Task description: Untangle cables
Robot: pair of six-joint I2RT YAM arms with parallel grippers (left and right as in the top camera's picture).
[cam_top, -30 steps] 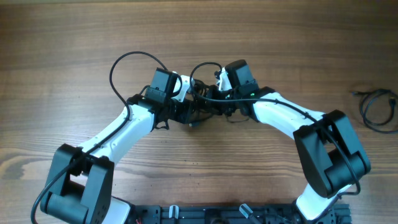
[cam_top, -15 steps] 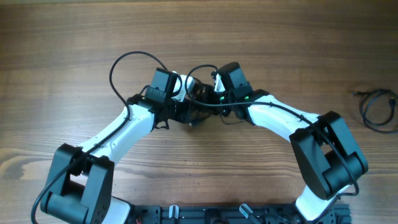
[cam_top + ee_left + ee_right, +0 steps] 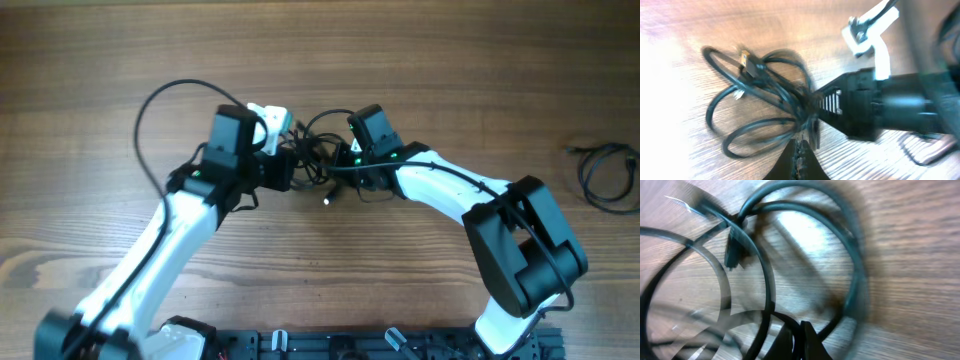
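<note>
The tangle of thin black cables lies between my two grippers on the wooden table. In the left wrist view its loops spread out in front of the fingers, with a gold-tipped plug on top. My left gripper is shut above the tangle's left side. My right gripper is shut on a cable strand at the right side. A whitish plug tip sits just below the tangle.
A separate coil of thin black cable lies at the table's right edge. The left arm's own thicker wire arcs over the table to the upper left. The robot base is at the front edge.
My left arm has swung left and pulled its gripper away from the right one. The right gripper shifted down. The whitish plug tip now shows below the tangle.
</note>
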